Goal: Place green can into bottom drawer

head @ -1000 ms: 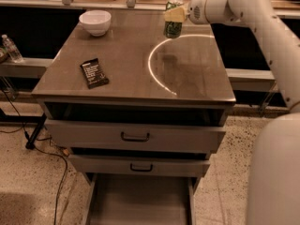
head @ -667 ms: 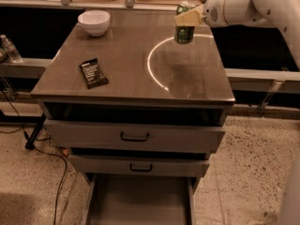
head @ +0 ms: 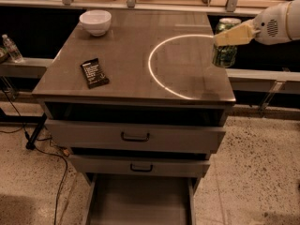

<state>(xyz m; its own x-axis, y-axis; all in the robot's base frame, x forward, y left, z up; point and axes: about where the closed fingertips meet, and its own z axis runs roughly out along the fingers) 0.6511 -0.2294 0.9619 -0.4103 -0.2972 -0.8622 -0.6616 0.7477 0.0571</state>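
The green can (head: 225, 54) has a silver top and hangs in the air over the right edge of the cabinet top. My gripper (head: 230, 34) comes in from the right and is shut on the can, its pale fingers (head: 233, 33) across the can's upper part. The bottom drawer (head: 139, 201) is pulled out at the foot of the cabinet, showing a flat grey floor with nothing in it. It lies well below and to the left of the can.
A white bowl (head: 95, 21) stands at the back left of the cabinet top (head: 126, 60), and a black packet (head: 94, 72) lies left of centre. Two upper drawers with black handles (head: 135, 137) stand slightly open. A bottle (head: 11, 48) and cables are at the left.
My gripper has carried the green can from the back of the cabinet top forward and to the right, out to the right edge.
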